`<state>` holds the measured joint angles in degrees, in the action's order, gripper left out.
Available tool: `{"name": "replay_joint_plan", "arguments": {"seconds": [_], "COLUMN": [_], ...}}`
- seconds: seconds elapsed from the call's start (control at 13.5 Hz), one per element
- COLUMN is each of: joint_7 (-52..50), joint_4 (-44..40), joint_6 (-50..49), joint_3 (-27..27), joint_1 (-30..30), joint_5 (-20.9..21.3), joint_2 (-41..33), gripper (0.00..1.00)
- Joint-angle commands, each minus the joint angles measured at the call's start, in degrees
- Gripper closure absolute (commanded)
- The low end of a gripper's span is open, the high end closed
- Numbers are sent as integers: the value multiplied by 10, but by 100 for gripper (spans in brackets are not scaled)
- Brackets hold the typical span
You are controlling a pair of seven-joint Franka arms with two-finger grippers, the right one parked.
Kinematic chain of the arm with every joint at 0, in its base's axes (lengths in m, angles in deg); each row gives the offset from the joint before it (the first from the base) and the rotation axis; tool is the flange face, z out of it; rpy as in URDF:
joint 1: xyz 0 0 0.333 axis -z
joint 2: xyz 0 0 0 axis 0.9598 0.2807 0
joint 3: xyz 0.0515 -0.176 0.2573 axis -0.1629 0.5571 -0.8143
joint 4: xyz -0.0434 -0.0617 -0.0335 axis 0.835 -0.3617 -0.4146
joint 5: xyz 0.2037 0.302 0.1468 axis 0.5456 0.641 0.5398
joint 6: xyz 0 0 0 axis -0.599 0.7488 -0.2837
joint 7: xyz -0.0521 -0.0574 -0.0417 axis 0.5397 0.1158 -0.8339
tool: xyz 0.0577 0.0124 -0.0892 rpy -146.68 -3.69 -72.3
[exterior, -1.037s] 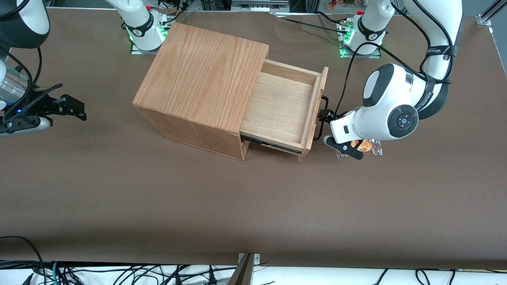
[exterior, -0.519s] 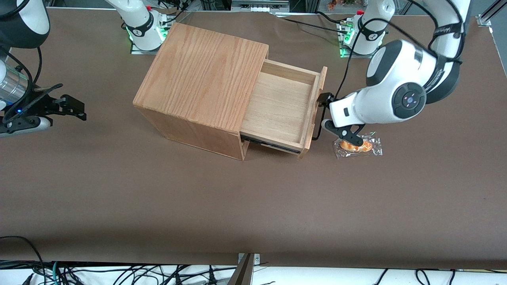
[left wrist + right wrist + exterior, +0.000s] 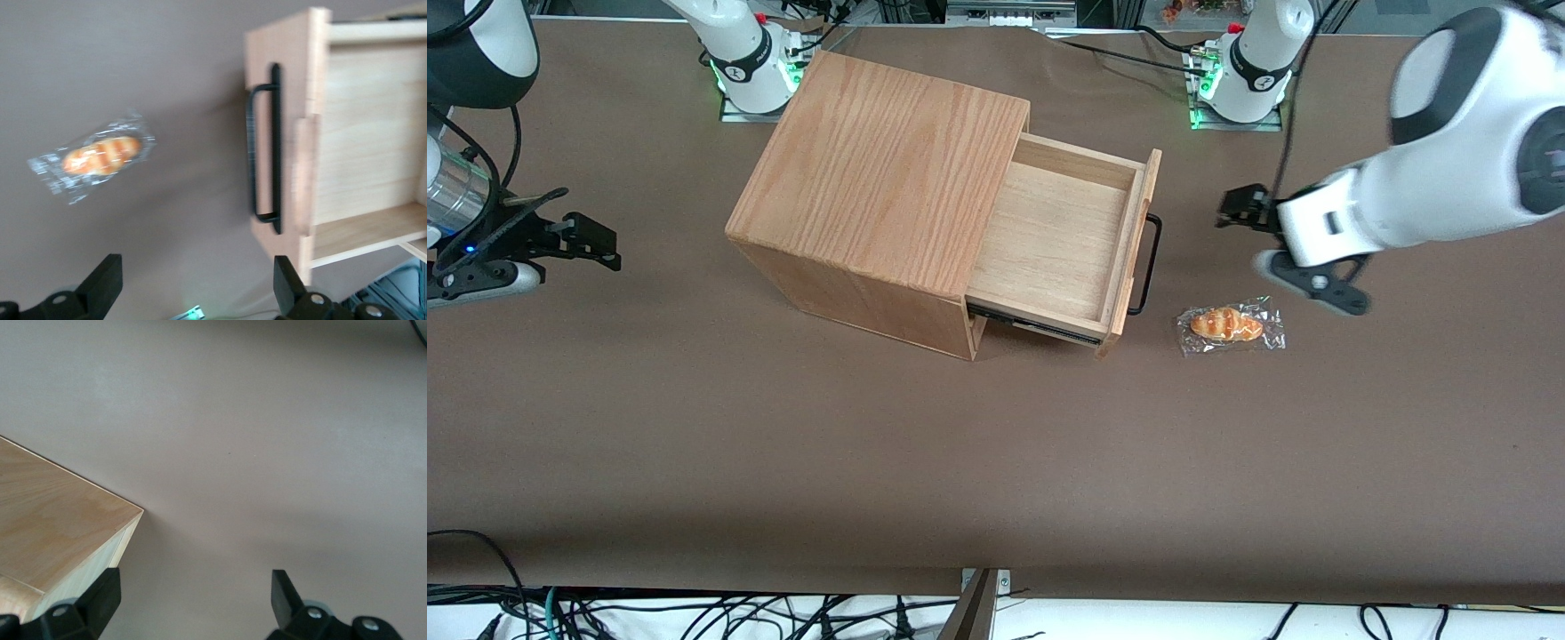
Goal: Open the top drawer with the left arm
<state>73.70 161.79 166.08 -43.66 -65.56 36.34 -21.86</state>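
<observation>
The top drawer (image 3: 1058,240) stands pulled well out of the oak-grain box (image 3: 889,169), its inside empty. Its thin black wire handle (image 3: 1149,262) is free, with nothing touching it. The left arm's gripper (image 3: 1240,238) hangs open above the table, off the drawer's front and apart from the handle, toward the working arm's end. In the left wrist view the gripper (image 3: 197,280) is open, with only bare table between its black fingertips (image 3: 107,277). The handle (image 3: 263,157) and the drawer (image 3: 363,140) also show in that view.
A wrapped bread roll (image 3: 1230,325) lies on the brown table in front of the drawer, nearer the front camera than the gripper; the left wrist view shows the roll (image 3: 97,157) too. A corner of the box (image 3: 53,527) appears in the right wrist view.
The gripper has left the handle, risen and drawn back toward the working arm's end. The bread roll it covered now shows fully. The drawer has stayed out.
</observation>
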Motion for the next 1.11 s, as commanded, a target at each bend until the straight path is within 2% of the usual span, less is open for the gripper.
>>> {"name": "replay_joint_plan", "arguments": {"seconds": [0.0, 0.22, 0.52, 0.74, 1.04], "joint_7": [-1, 6, -6, -9, -113], "joint_4": [-6, 13, 75, 109, 139], "joint_6": [-37, -38, 29, 91, 92], "joint_3": [6, 6, 10, 9, 15], "joint_1": [-26, -45, -62, -66, -66], "joint_5": [48, 88, 147, 164, 144], "joint_2": [-26, -70, -120, -119, -154], "gripper": [0, 0, 0, 0, 0]}}
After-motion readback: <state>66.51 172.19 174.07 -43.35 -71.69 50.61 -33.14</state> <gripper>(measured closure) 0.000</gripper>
